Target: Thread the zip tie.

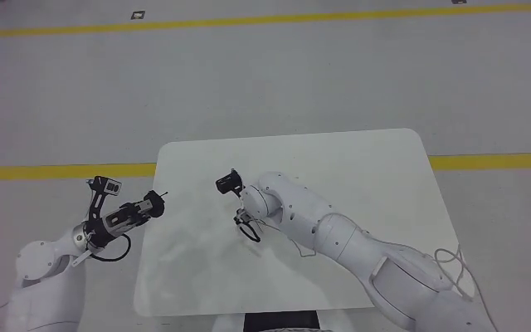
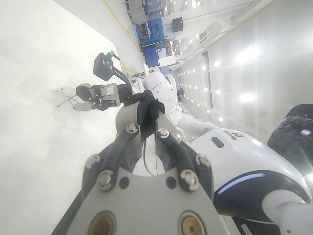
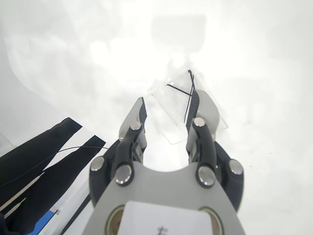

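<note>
Zip tie (image 3: 178, 90) crosses itself, partly hidden behind the right tool (image 3: 168, 98).

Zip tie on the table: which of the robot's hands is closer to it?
Right. The right hand hangs open just above the zip tie; the left hand is well away, at the table's edge.
</note>
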Controlling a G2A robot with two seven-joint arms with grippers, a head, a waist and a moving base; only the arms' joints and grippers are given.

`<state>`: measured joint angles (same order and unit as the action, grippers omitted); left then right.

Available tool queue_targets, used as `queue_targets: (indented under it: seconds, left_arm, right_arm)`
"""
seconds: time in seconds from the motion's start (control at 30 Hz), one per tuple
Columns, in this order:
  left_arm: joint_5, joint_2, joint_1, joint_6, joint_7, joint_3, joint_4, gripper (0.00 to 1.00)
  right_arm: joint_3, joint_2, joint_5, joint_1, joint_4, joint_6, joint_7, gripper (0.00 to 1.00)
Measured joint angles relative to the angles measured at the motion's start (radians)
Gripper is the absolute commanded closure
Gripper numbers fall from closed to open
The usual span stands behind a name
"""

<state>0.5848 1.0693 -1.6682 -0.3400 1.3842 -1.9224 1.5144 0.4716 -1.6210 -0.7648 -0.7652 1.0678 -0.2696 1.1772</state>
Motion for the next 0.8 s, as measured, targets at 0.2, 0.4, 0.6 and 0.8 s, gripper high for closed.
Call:
queue_targets:
  seconds: [0.2, 0.4, 0.6, 0.8]
  left_arm:
    - [0.000, 0.000, 0.000, 0.000, 0.000, 0.000, 0.000, 1.00]
    - [0.000, 0.000, 0.000, 0.000, 0.000, 0.000, 0.000, 1.00]
    - [0.000, 0.000, 0.000, 0.000, 0.000, 0.000, 0.000, 1.00]
    - [0.000, 0.000, 0.000, 0.000, 0.000, 0.000, 0.000, 1.00]
  right_arm:
    - [-0.001, -0.006, -0.022, -0.005, -0.014, -0.015, 0.009, 0.68]
    - [-0.001, -0.011, -0.039, -0.009, -0.034, -0.011, 0.028, 0.75]
    - [-0.001, -0.022, -0.042, -0.011, -0.064, -0.001, 0.035, 0.74]
    - [-0.003, -0.035, -0.038, -0.008, -0.097, 0.011, 0.035, 0.78]
